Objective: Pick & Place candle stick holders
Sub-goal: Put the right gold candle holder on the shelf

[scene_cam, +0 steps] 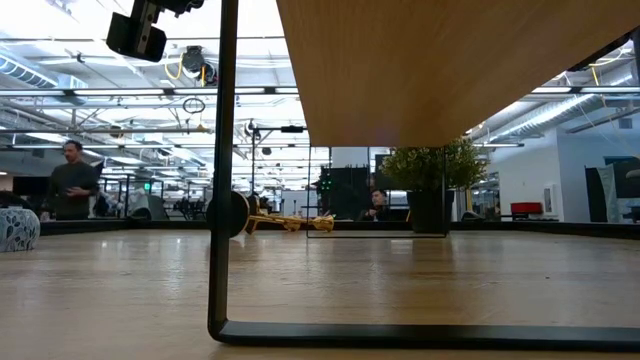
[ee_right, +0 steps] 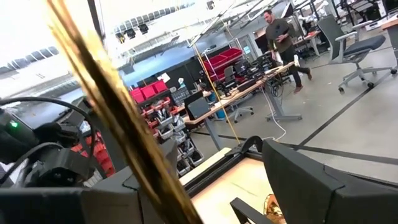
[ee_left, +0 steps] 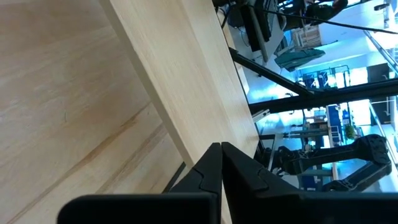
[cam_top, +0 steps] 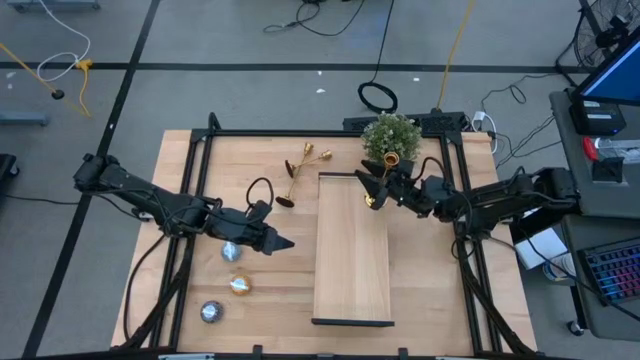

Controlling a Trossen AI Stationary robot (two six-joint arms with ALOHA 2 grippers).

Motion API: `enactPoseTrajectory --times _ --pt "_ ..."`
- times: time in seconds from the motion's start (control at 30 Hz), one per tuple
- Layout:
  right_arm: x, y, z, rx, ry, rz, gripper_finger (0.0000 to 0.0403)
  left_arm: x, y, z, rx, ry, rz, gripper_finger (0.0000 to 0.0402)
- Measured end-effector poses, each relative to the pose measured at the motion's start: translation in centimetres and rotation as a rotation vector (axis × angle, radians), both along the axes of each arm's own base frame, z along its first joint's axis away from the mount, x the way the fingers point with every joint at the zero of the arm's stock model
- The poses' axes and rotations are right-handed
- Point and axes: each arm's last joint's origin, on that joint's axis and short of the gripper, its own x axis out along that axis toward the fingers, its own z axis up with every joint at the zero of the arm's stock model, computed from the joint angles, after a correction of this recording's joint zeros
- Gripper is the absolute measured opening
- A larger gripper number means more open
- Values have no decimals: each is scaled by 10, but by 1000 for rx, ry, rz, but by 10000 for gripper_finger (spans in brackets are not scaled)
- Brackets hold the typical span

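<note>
Low view, shelf (scene_cam: 440, 70) hides right arm, holders (scene_cam: 285, 222) tiny

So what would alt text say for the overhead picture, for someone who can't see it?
Seen from above, the right gripper is open around a gold candle stick holder over the far end of a raised wooden shelf, beside a potted plant. The left gripper, shut and empty, rests near three tealight discs. Two more gold holders lie on the table.
</note>
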Motion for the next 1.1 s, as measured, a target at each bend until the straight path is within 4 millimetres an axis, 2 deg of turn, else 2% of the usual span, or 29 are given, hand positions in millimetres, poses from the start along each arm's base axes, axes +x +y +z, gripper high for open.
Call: enactPoseTrajectory --times 0.1,0.23,0.4,0.57,0.77,0.97,1.1 --pt "0 0 1 5 -10 1 235 0 0 0 0 0 0 3" --pt "0 -1 1 19 -25 -2 235 0 0 0 1 0 0 14" --pt "0 -2 1 -65 30 -25 235 0 0 0 5 0 -2 16" --pt "0 -2 -2 -75 68 -25 235 0 0 0 12 0 -5 3" --pt "0 0 -5 -89 121 4 235 0 0 0 15 1 -3 19" --pt "-9 0 -1 -97 177 4 235 0 0 -1 24 4 -4 4" --pt "-17 0 7 -119 191 1 235 0 2 -1 32 3 0 9"
